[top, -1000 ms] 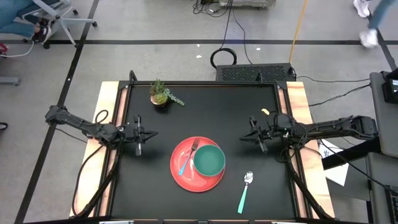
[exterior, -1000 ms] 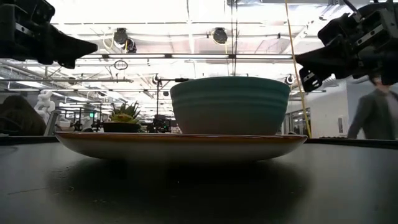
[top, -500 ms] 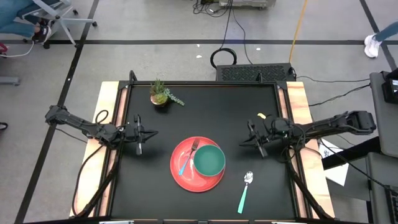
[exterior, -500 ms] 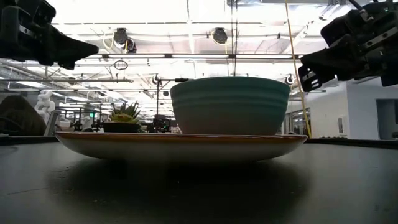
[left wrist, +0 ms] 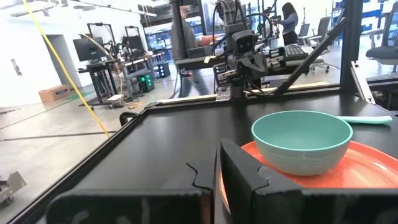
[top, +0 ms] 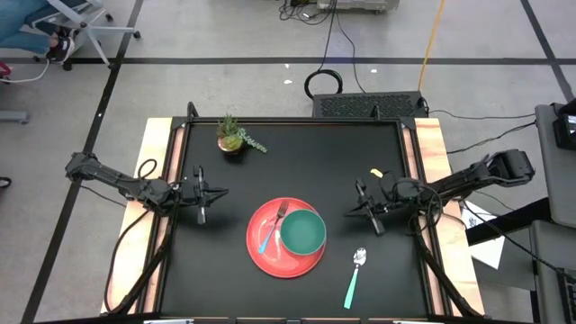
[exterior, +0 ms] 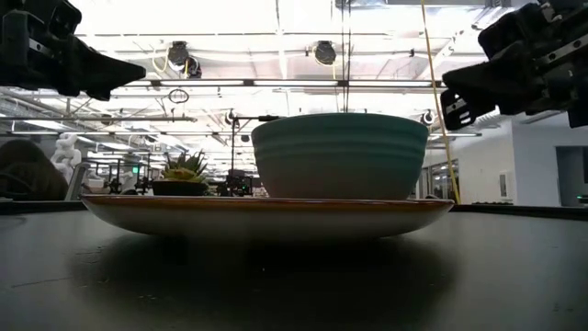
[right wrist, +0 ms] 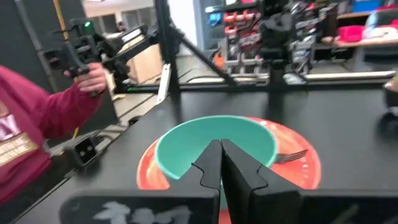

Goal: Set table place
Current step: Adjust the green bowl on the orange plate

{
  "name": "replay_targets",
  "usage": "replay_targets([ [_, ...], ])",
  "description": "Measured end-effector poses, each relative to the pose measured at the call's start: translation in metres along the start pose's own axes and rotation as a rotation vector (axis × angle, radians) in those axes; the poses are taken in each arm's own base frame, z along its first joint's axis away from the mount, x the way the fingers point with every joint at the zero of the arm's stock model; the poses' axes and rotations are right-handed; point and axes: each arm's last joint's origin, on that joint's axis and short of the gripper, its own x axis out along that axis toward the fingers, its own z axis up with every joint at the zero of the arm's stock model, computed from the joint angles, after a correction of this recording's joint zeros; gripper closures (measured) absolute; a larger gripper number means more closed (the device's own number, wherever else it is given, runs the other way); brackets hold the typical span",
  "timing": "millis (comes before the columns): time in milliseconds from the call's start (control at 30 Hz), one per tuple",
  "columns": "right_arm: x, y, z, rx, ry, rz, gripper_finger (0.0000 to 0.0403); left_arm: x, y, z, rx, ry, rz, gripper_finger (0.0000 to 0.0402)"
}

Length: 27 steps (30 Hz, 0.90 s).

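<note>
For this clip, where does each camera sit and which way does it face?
High: overhead, straight down on the table; both arms show.
Low: at tabletop height, facing the plate and bowl; grippers hang at the upper corners.
Left wrist: past the left gripper toward the bowl and right arm.
Right wrist: past the right gripper toward the bowl.
All four share the bowl.

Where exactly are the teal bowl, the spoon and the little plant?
teal bowl (top: pixel 303 231): high view, middle of its inside.
spoon (top: pixel 353 279): high view, upper part of its light-teal handle.
little plant (top: pixel 232 135): high view, its green leaves above the pot.
</note>
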Motion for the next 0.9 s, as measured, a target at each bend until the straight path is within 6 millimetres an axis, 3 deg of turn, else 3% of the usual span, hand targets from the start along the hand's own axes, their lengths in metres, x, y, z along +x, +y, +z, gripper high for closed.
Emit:
replay_targets([
  [200,0.018,0.009,0.007,-0.007,0.012,0.066,0.0403,0.000,0.000,0.000,0.000,0.000,0.000,0.0373],
  [433,0.060,0.004,0.024,0.027,0.147,-0.046,0.0391,0.000,0.000,0.002,-0.008,-0.015,0.003,0.0373],
  [600,0.079,0.001,0.042,-0.004,0.276,-0.137,0.0344,0.000,0.000,0.002,-0.015,-0.018,0.003,0.0373],
  [900,0.082,0.003,0.067,0.011,0.358,-0.176,0.0242,0.000,0.000,0.002,-0.036,-0.018,0.003,0.0373],
])
